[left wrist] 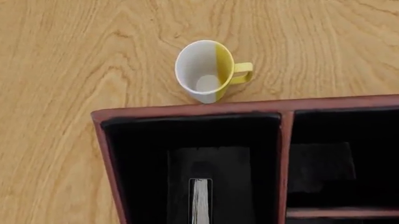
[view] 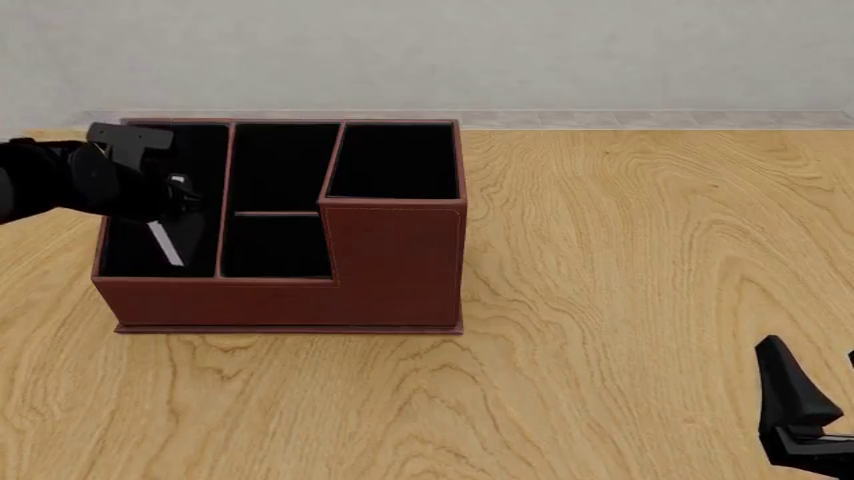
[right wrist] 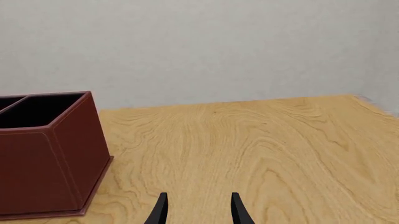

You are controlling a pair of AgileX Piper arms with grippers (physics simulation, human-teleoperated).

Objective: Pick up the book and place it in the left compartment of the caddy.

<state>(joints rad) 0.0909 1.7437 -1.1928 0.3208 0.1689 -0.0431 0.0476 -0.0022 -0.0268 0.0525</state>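
My left gripper (view: 171, 205) hangs over the caddy (view: 394, 270), clamped on the book (left wrist: 199, 200), which stands edge-up inside the left compartment (view: 127, 255); a mug (left wrist: 209, 70) sits beyond; my right gripper (right wrist: 198, 210) rests apart, fingers spread.

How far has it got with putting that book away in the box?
Nearly done. The book is already down inside the left compartment of the caddy, leaning rather than flat. The left gripper hovers over that section; whether it has let go is hidden. What seems left is releasing and lifting the arm clear. The right gripper sits open and idle, away from the caddy.
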